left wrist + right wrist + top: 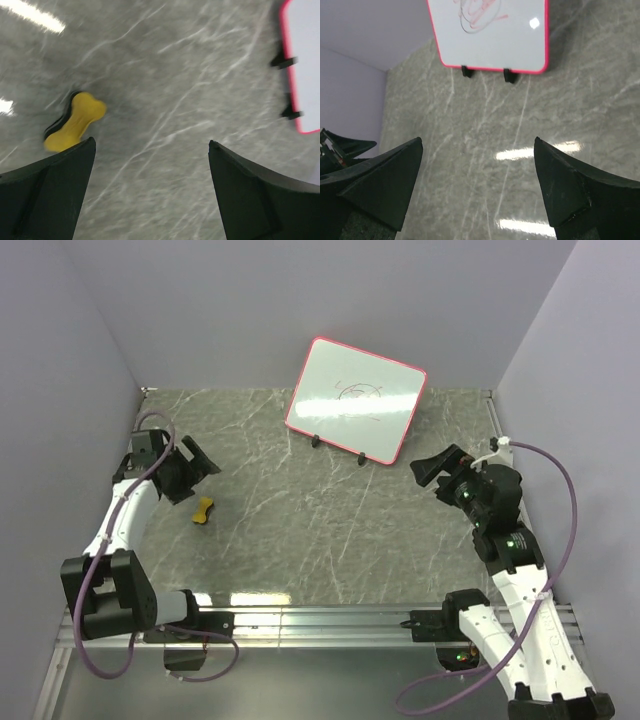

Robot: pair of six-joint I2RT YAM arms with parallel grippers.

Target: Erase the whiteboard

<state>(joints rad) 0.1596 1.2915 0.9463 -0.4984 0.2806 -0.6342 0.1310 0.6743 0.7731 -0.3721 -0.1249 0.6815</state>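
Observation:
The whiteboard [355, 400] stands tilted on two black feet at the back middle, pink-red frame, red and dark scribbles on it; it also shows in the right wrist view [492, 35] and at the right edge of the left wrist view [304, 60]. A small yellow bone-shaped eraser [204, 510] lies on the table at the left; it shows in the left wrist view [75, 121] just beyond my left finger. My left gripper [198, 465] is open and empty, just behind the eraser. My right gripper [437, 472] is open and empty, right of the board's near corner.
The grey marbled table [320, 540] is walled by lilac panels at the back and both sides. A metal rail [320, 620] with the arm bases runs along the near edge. The left arm shows at the left edge of the right wrist view [340, 150].

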